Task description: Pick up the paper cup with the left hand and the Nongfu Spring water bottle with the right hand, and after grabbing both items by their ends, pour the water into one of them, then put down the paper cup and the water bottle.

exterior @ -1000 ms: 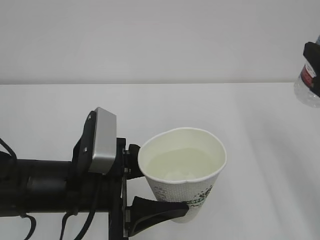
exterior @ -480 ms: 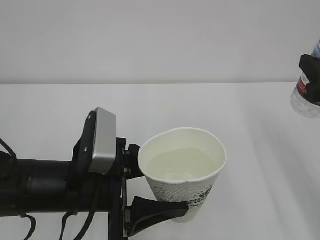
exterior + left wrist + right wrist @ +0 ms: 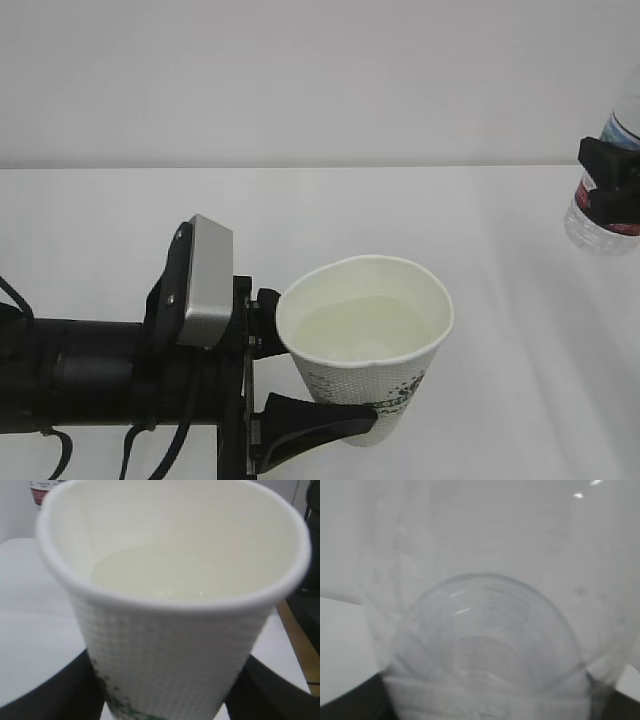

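The white paper cup (image 3: 365, 345) hangs upright above the table, and my left gripper (image 3: 328, 388) is shut on its lower side wall. A pale pool of water (image 3: 362, 328) lies inside it. Seen from the left wrist, the cup (image 3: 170, 645) fills the picture with the water (image 3: 185, 572) in it, and a black finger (image 3: 47, 700) sits on each side of its base. At the far right edge the clear Nongfu Spring water bottle (image 3: 598, 222) hangs in the air, with my right gripper (image 3: 612, 185) shut on its lower part. Its clear body (image 3: 485, 630) fills the right wrist view.
The white table (image 3: 480, 230) runs back to a plain white wall. My left arm (image 3: 90, 375) lies low across the front left. The bottle's red-and-white label (image 3: 42, 486) shows beyond the cup's rim in the left wrist view.
The right gripper has carried the bottle a little left and down, further into the exterior view. The left gripper and the cup have stayed still.
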Controlling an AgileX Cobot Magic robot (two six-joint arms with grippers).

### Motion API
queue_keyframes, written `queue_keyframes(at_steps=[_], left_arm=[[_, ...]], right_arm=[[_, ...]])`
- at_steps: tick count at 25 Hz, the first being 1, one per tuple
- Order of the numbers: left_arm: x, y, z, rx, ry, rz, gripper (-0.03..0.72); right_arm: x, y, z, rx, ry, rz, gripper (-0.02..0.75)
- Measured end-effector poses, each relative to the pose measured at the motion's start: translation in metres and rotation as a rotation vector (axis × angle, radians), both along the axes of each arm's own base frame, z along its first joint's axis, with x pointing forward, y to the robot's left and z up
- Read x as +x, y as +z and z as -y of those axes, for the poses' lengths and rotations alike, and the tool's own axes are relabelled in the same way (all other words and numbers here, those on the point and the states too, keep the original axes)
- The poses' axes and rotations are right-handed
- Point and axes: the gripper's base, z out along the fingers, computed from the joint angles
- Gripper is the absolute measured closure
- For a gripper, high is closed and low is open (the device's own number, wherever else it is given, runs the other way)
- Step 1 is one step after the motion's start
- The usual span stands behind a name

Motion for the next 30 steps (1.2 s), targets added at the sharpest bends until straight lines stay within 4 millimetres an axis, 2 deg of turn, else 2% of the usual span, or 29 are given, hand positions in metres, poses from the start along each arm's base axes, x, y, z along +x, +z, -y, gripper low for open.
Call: queue_keyframes(at_steps=[6, 30], left_arm=[[0.000, 0.000, 0.000, -0.002, 0.006, -0.002, 0.204], [0.028, 0.002, -0.011, -0.049, 0.316, -0.054, 0.205]], right_arm=[[0.001, 0.001, 0.000, 0.006, 0.003, 0.023, 0.295], [0.001, 0.001, -0.001, 0.035, 0.003, 0.019, 0.295]])
